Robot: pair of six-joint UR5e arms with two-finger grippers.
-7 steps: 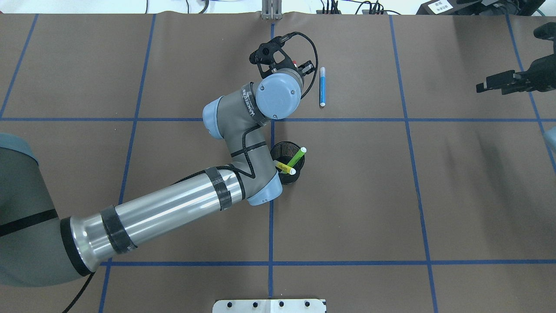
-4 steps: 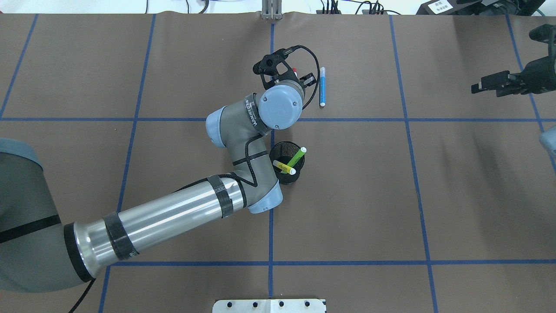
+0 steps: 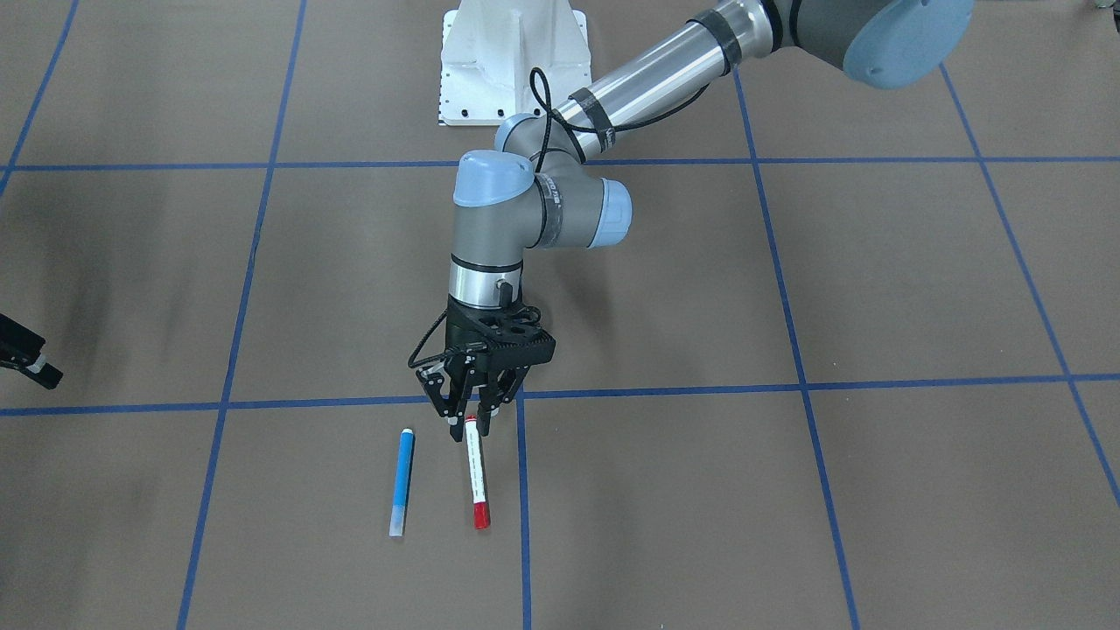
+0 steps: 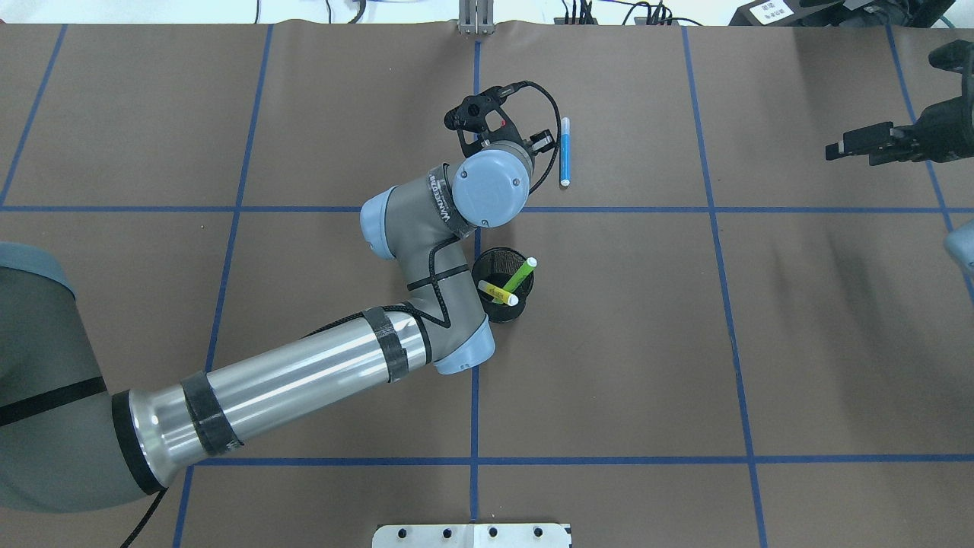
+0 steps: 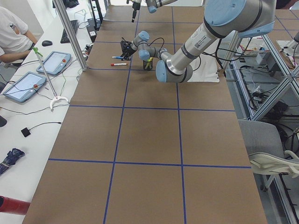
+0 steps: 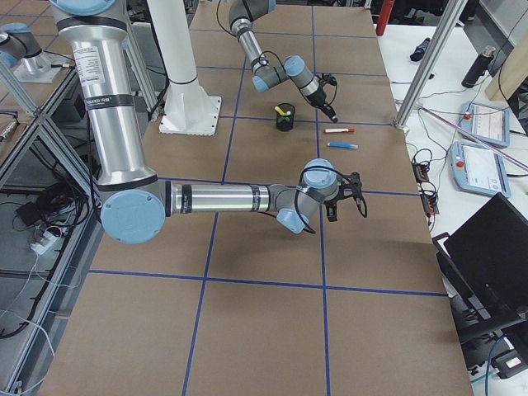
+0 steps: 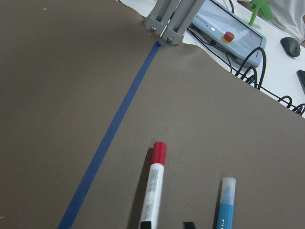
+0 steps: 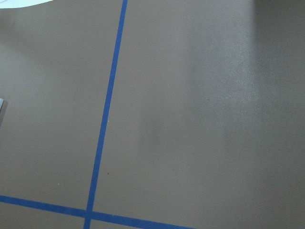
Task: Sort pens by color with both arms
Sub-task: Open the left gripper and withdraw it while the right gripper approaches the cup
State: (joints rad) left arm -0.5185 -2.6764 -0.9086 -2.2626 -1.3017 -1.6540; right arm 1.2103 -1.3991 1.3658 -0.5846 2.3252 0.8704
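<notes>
robotics lab, blue-taped grid table (image 4: 609,342), aluminium frame posts (image 5: 70,35), teach pendants (image 5: 53,63)

LEFT ARM AT WORK: My left gripper (image 3: 470,420) hangs spread over the white end of the red-capped pen (image 3: 476,477). On my right the blue pen (image 3: 402,479) lies parallel and just beside it, leaving ample table (image 3: 700,490) for a finger. On my left the brown surface lies open. Nearer me, the mesh cup (image 4: 506,313) stands close against my left arm (image 4: 449,304). My right gripper (image 4: 837,151) hovers well apart, over bare table.
</notes>
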